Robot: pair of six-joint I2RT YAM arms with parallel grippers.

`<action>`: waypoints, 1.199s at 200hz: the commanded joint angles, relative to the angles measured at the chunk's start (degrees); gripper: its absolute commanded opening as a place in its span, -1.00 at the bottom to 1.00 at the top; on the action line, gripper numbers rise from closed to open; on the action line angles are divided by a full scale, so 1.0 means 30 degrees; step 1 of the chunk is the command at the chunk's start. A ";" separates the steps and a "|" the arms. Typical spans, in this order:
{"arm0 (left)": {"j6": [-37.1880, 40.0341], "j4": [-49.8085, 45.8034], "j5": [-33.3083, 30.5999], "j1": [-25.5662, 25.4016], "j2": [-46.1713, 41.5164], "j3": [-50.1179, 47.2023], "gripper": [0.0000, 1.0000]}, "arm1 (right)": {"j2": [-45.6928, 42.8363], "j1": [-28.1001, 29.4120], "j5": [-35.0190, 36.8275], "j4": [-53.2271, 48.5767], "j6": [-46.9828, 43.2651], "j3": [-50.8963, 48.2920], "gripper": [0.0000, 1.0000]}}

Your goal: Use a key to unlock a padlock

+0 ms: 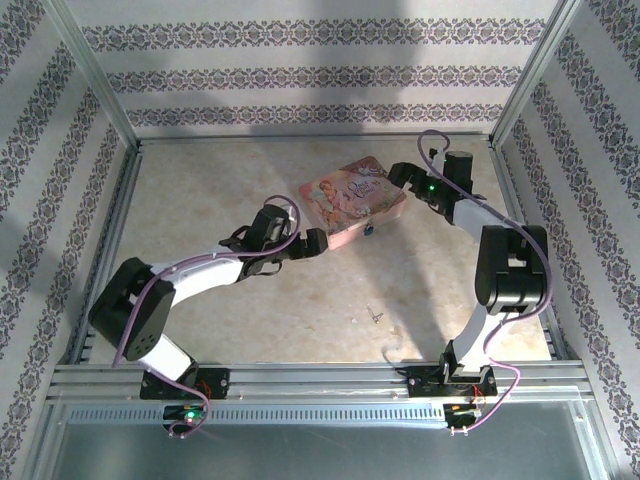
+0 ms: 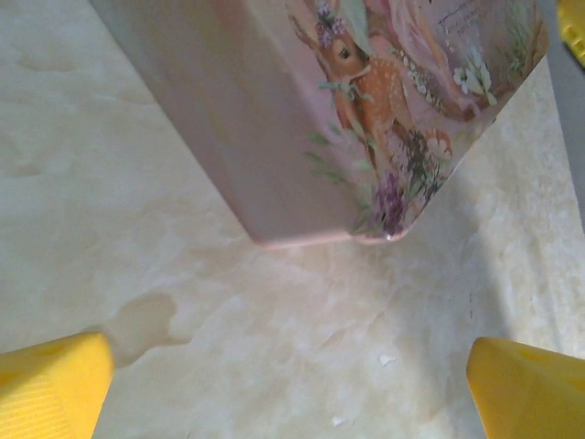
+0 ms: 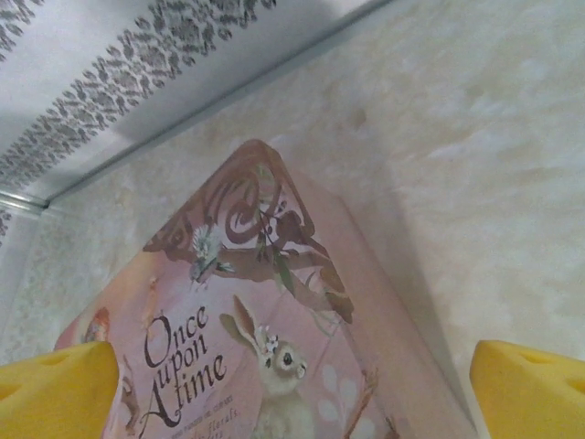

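Currently both claws gape, empty: left claw point(image 1: 316, 243) and right claw point(image 1: 398, 177) flank the pink tin point(image 1: 352, 198); padlock point(image 1: 369, 231) just beside it, key point(image 1: 376, 316) apart on the bench point(image 1: 200, 190).

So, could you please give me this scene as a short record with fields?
tin: pink picture tin, lying flat mid-table
padlock: tiny bluish item against the tin's near edge; detail too small to read
key: thin metal piece lying alone, nearer the arm bases
left tool: open, empty, facing a corner of the tin
right tool: open, empty, over the tin's far end
progress: padlock and key both untouched
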 commanded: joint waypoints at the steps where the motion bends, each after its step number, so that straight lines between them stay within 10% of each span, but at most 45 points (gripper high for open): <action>1: -0.1028 0.2123 0.0692 -0.0053 0.1134 0.1331 0.99 | 0.1015 0.0378 -0.0859 0.0207 0.0279 0.0964 0.97; 102: -0.1625 0.2703 0.2413 0.1254 0.5458 0.5113 0.99 | 0.2003 0.0963 -0.2983 -0.0184 0.0017 0.1137 0.97; 240: -0.0568 0.1034 0.1559 0.1910 0.2708 0.2688 0.99 | -0.1184 0.3963 -0.3160 -0.0238 0.0030 -0.2135 0.97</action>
